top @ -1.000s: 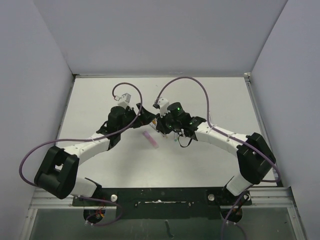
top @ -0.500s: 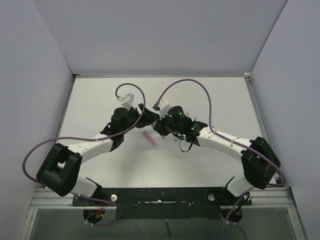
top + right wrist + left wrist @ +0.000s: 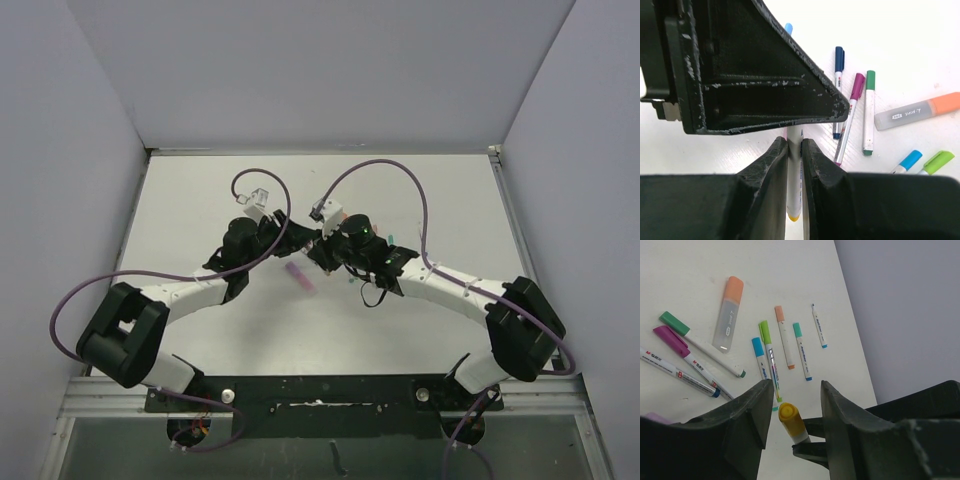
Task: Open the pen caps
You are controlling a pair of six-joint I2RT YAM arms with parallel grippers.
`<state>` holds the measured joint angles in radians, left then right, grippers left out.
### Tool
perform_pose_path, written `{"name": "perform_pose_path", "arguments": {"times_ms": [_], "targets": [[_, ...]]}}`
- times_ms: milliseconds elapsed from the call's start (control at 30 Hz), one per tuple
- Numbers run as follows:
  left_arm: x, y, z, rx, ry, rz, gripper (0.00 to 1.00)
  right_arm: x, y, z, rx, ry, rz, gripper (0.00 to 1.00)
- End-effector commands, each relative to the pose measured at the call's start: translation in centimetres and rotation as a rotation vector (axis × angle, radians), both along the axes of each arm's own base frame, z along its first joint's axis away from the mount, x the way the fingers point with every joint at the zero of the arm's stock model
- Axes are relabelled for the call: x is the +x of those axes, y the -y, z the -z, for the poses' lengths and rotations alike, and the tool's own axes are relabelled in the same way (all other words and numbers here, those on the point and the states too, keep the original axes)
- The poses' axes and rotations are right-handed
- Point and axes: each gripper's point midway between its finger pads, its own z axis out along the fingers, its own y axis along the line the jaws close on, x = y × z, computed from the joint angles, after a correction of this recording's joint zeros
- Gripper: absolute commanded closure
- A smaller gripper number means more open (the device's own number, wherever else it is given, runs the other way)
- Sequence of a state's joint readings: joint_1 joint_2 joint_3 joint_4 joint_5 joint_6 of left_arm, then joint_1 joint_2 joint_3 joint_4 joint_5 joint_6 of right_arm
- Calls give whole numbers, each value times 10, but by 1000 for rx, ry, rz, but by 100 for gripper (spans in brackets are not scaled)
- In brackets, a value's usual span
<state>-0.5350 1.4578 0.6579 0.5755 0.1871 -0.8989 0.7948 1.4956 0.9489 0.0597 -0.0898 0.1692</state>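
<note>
My right gripper (image 3: 794,142) is shut on a white-barrelled pen (image 3: 794,190) with a yellow tail end, holding it off the table. In the left wrist view the pen's yellow cap (image 3: 789,416) points up between the fingers of my left gripper (image 3: 796,387). The left gripper's jaws are open and narrow, with a small gap on each side of the cap. In the top view the left gripper (image 3: 300,243) and right gripper (image 3: 318,250) meet tip to tip over mid-table.
Several capped pens lie on the table beyond the grippers: an orange highlighter (image 3: 729,315), green (image 3: 695,342), magenta (image 3: 680,347), blue (image 3: 760,357), lime (image 3: 767,350), orange (image 3: 784,337) and teal (image 3: 801,350) ones. A pink highlighter (image 3: 301,277) lies just below the grippers.
The left gripper's jaws have narrowed from wide open to close around the yellow cap. Both arms have risen slightly, keeping the grippers together.
</note>
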Motion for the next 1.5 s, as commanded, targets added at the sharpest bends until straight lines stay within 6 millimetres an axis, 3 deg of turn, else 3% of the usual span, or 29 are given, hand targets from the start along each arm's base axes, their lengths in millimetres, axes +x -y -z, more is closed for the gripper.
{"name": "perform_pose_path", "arguments": {"times_ms": [0,200,733,933,1000,1033,1067,1133,1167,1300,1467], "targets": [[3,9,-16,-57,56,23,61,5,-8,-38,96,91,9,100],[3,9,-16,-63,54,24,76,4,-8,-37,96,88,4,100],[1,5,-26,-71,75,8,77,-2,-1,-28,88,71,8,100],[0,8,-24,-74,74,24,100,-1,-1,-31,90,78,14,100],[0,9,-25,-77,75,30,100,-1,-1,-31,90,80,16,100],[0,9,-25,-78,74,32,100,-1,-1,-31,90,79,16,98],[0,10,-25,-80,74,34,100,0,-1,-31,89,77,17,89],[-1,10,-26,-86,74,40,100,0,-2,-30,83,73,13,52],[-1,11,-27,-88,75,42,100,0,-3,-29,77,68,11,46],[-3,12,-31,-97,79,47,100,1,-5,-25,68,57,9,45],[-5,13,-36,-103,88,54,100,3,-6,-25,67,57,8,54]]}}
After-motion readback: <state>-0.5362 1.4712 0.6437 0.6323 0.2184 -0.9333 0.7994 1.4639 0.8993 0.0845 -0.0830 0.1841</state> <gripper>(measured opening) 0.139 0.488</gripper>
